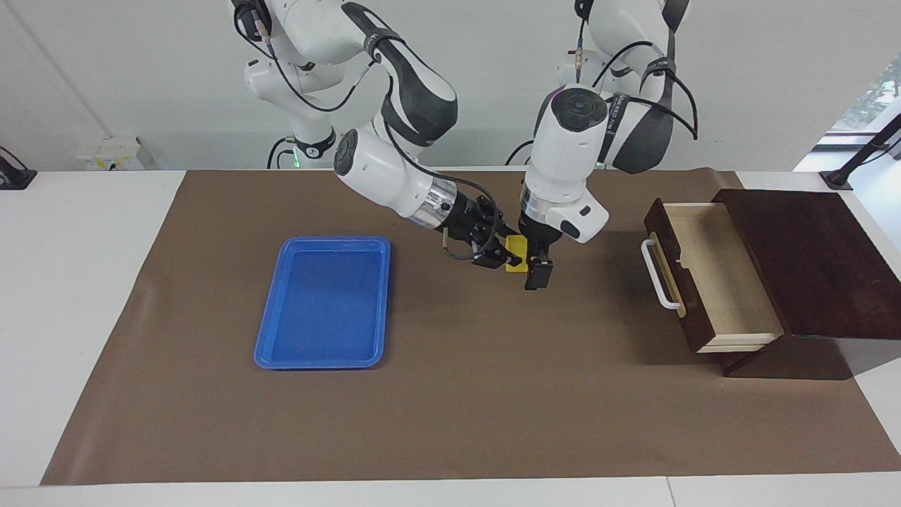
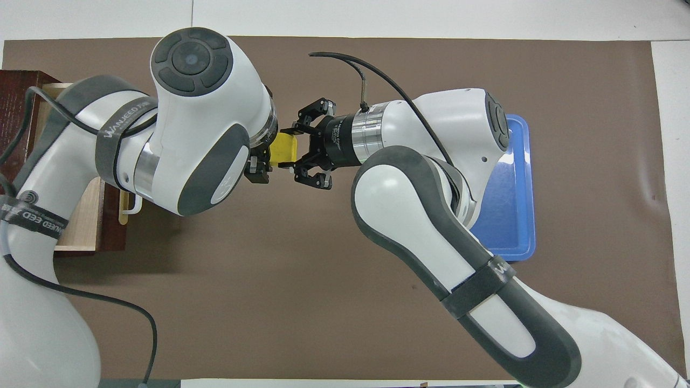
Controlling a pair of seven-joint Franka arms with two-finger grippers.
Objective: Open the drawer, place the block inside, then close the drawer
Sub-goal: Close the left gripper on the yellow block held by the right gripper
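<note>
The yellow block (image 1: 516,251) is held up in the air over the middle of the brown mat, between the two grippers. My right gripper (image 1: 501,251) reaches in sideways and is shut on the block. It also shows in the overhead view (image 2: 297,151) with the block (image 2: 284,150) at its tips. My left gripper (image 1: 538,273) points straight down right beside the block, touching or nearly touching it. In the overhead view the left gripper (image 2: 260,168) is mostly hidden under its own wrist. The dark brown drawer (image 1: 711,282) stands pulled open at the left arm's end, showing its pale empty interior and white handle (image 1: 658,274).
A flat blue tray (image 1: 324,303) lies empty on the brown mat toward the right arm's end; it also shows in the overhead view (image 2: 512,205). The drawer's dark cabinet (image 1: 809,260) sits at the table's edge. The overhead view shows the drawer (image 2: 75,237) partly under my left arm.
</note>
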